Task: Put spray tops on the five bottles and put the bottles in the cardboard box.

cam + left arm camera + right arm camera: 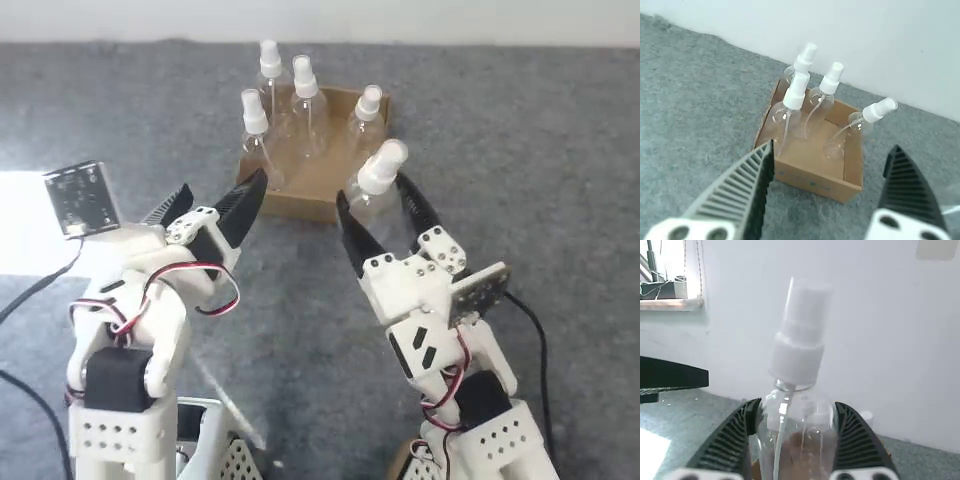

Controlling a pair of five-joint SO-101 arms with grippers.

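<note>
Right gripper (797,410): jaws narrow, closed on the fifth bottle (790,440), one finger on each side of the clear body just under the shoulder. The bottle's long axis stands upright, across the fingers. Its neck and spray top (800,340) stand above the tips, so the top is already fitted.

From the high view, the right gripper (372,195) has this bottle (368,205) at the near right corner of the box (300,205), with the spray top (383,167) leaning toward the box. I cannot tell whether the base rests on the mat or hangs free.

The box opening lies below the right jaws, which point at the wall. Judgement: the coming move is short, over the front wall and then down.

Left gripper (225,182): jaws wide, nothing between them, parked just short of the box's near left corner. Its wrist view looks between the fingers of the left gripper (831,146) into the box (810,180).

Four bottles (805,110) stand inside with tops on, grouped toward the back. One of them (860,122) leans. Bare box floor shows ahead of the jaws, behind the front wall. Judgement: there is room for the fifth bottle, and the leaning one is the collision risk.

Surface: grey fibrous mat (540,150). Beyond it is a plain white wall (880,40).
</note>
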